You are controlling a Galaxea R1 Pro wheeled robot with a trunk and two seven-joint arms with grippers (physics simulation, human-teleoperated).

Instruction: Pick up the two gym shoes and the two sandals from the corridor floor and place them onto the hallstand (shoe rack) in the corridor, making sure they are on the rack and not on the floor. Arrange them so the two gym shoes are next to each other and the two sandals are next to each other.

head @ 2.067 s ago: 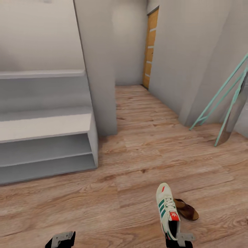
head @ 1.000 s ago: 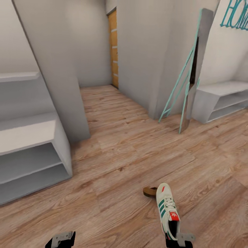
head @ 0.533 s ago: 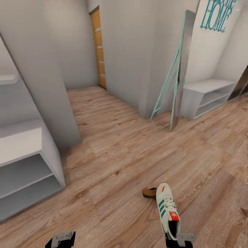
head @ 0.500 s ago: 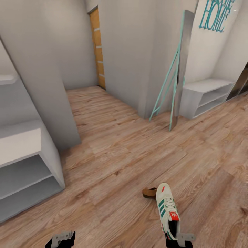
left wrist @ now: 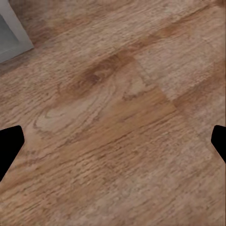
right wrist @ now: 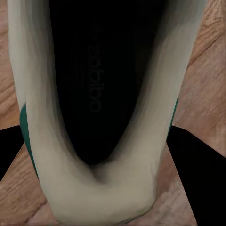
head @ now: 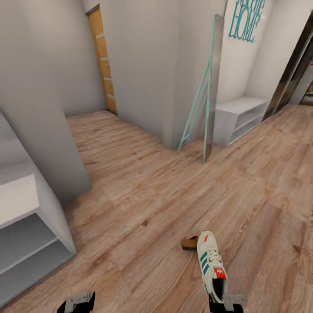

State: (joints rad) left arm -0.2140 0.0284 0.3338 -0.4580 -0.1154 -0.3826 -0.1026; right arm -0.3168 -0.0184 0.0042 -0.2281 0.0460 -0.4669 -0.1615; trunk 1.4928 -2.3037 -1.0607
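Carrying one gym shoe while the rack is sitting off to the left

The right gripper (head: 226,303) is pinching the gym shoe (head: 211,265) at its heel end, fingers (right wrist: 197,165) pressing either side of the collar. The shoe is hanging at the near right above the corridor floor (head: 152,191), its long axis running near to far and its toe pointing away from the robot. A brown sandal (head: 189,242) is lying on the floor just left of the toe. The left gripper (left wrist: 113,150) is hovering over bare planks with fingers spread and holding nothing. The hallstand (head: 26,234) is showing at the near left edge. Because the grip is sitting only on the soft heel rim, I judge the long toe could be swinging or slipping during travel, or clipping the rack's side panel.
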